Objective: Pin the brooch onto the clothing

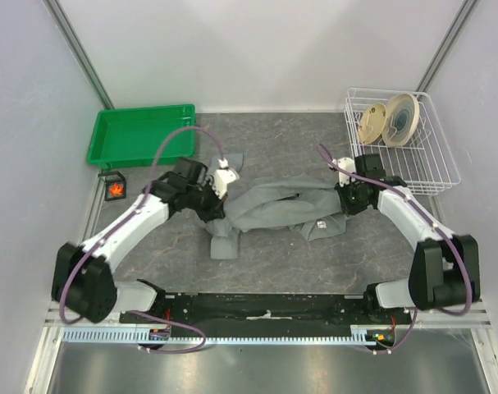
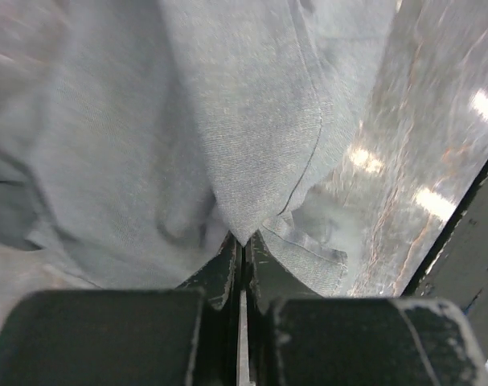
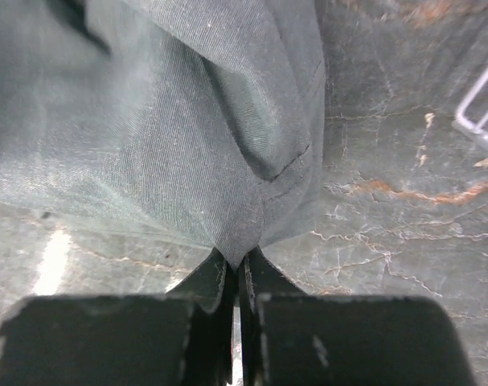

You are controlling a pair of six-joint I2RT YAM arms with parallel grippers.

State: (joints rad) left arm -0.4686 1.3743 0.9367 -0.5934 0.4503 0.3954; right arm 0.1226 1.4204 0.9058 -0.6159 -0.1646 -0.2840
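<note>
1. Grey marbled table (image 1: 273, 148), boxed in by plain white walls (image 1: 257, 49), fills the top view, with both arm bases along the bottom edge.
2. At upper left, a green tray (image 1: 142, 135) lies flat near the back wall.
3. At upper right, a white wire basket (image 1: 445, 168) holds two tan round plates (image 1: 390, 121) propped on edge.
4. At the left edge, just below the tray, the orange-red brooch (image 1: 114, 191) sits on its small dark square (image 1: 114, 182), well apart from the garment.
5. At centre frame, the grey shirt (image 1: 273, 207) lies crumpled between the two arms.
6. From the lower left, the left arm stretches diagonally up to the shirt's left end. The left gripper (image 2: 242, 240) has its fingers pressed together, pinching a fold of grey cloth.
7. From the lower right, the right arm bends up and inward to the shirt's right end. The right gripper (image 3: 237, 259) likewise clamps a fold of fabric, just above the marbled surface.
</note>
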